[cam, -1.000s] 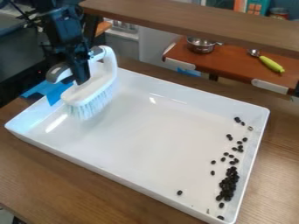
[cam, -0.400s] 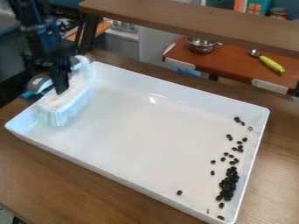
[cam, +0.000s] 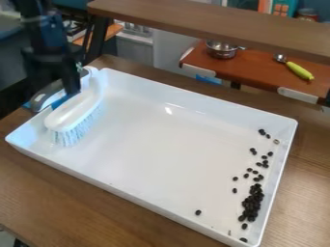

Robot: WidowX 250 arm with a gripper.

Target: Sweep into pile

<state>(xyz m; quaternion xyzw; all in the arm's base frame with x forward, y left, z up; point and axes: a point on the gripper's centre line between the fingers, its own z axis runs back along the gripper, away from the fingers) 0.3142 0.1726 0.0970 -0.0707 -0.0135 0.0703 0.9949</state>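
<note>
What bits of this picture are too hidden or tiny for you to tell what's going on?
Camera view:
- Part of the brush's handle: hidden behind the gripper.
- The number of dark bits in the thick cluster: they overlap and are too small to count.
- The pale speck near the tray's right wall: too small to name.
- The arm's base: cut off by the picture's edge.
</note>
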